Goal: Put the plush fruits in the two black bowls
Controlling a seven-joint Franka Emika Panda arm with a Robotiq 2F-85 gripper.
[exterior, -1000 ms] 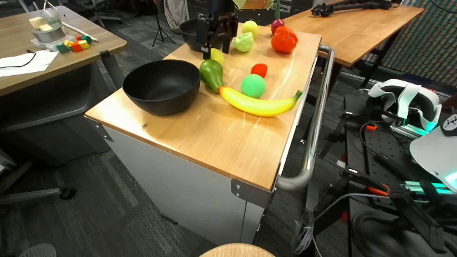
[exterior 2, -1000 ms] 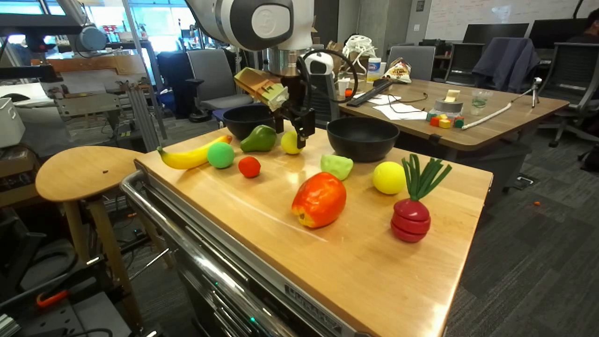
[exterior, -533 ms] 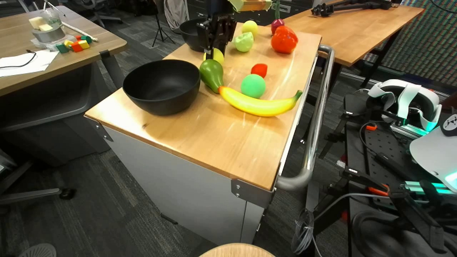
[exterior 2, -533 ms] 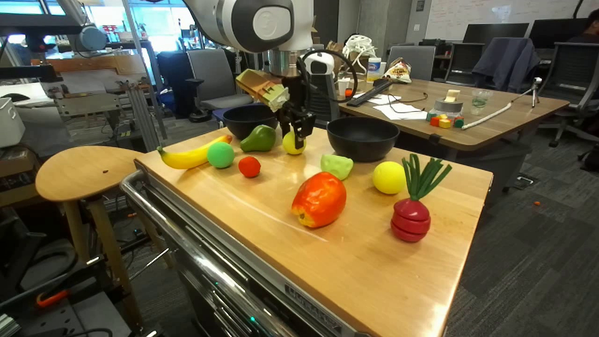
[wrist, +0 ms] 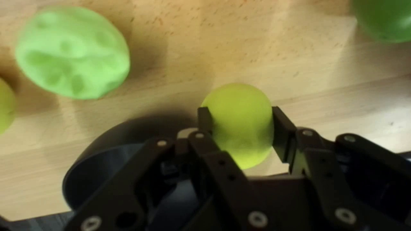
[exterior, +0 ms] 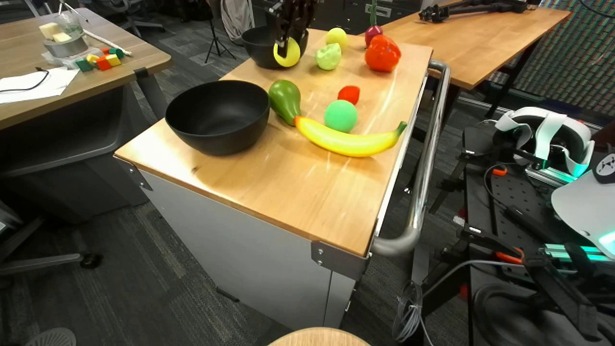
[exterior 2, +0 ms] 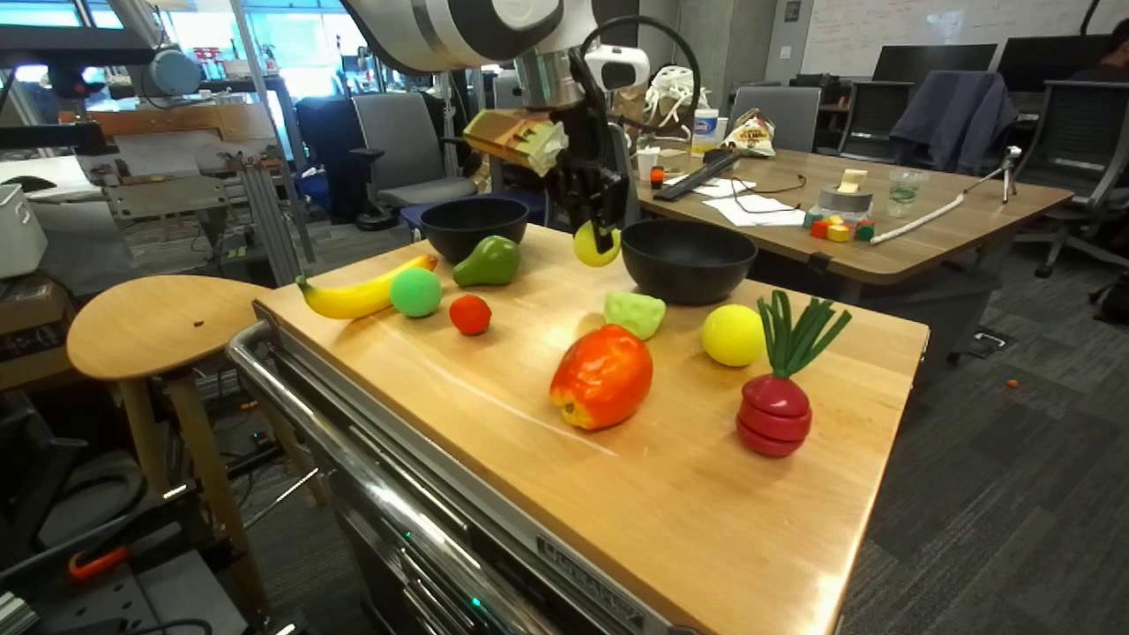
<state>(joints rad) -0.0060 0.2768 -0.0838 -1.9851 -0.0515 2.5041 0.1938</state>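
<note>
Bowl-filling, apparently at an early stage. The gripper (wrist: 241, 127) is holding a yellow ball (exterior 2: 589, 249) just beside the nearer black bowl (exterior 2: 688, 280) — interior only partly visible — while the farther black bowl (exterior: 216, 110) is showing no fruit. Around the gripper, eight pieces are awaiting placement: avocado (exterior 2: 489, 262), banana (exterior: 353, 142), green ball (exterior: 340, 116), small red fruit (exterior 2: 470, 314), pale-green dimpled piece (wrist: 74, 53), large red-orange fruit (exterior 2: 604, 377), second yellow ball (exterior 2: 733, 335), green-topped red root (exterior 2: 774, 407).

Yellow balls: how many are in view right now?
2. One yellow ball is held between the jaws, beside a black bowl; another yellow ball rests on the wooden top near the leafy red toy. Others may be hidden inside that bowl.
</note>
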